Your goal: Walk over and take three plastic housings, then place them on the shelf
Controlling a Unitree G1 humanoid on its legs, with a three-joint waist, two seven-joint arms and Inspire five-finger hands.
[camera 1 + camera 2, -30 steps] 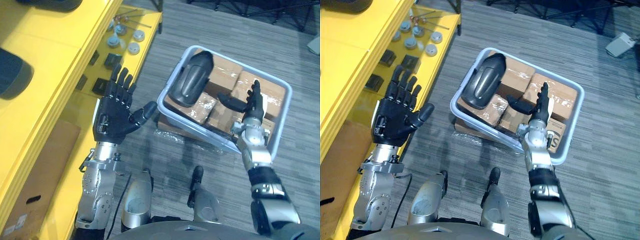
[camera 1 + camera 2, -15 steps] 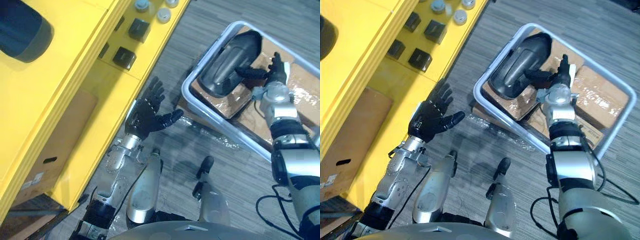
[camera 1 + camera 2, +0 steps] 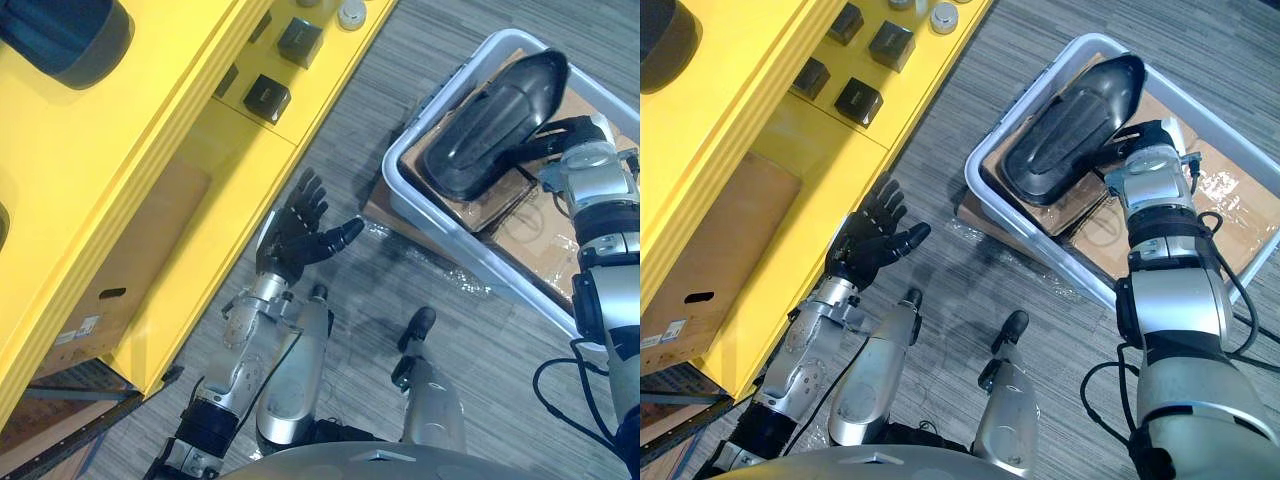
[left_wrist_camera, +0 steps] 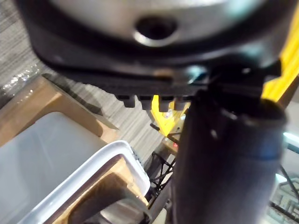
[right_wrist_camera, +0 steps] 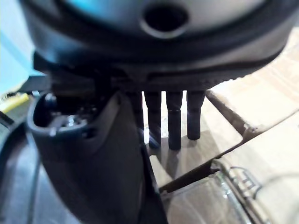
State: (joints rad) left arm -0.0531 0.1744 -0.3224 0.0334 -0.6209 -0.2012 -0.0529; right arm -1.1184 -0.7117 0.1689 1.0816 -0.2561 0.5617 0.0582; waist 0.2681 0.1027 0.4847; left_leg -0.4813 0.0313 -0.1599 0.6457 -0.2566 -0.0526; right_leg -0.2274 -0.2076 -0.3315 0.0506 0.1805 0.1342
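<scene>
We saw a workshop or warehouse-style workspace. On the left stood a tall yellow shelf (image 3: 150, 150) of painted boards. Its lower tier was laid out with small black blocks (image 3: 267, 98) and round metal parts (image 3: 350, 13), and a dark plastic housing (image 3: 70, 35) rested on the top tier at the far left. A cardboard box (image 3: 110, 270) sat beneath the shelf on the near left. The floor (image 3: 340, 190) was grey striped carpet. On it to the right sat a white bin (image 3: 440, 243) packed with taped cartons (image 3: 530, 225), and a second housing (image 3: 495, 125) lay on top of them.
</scene>
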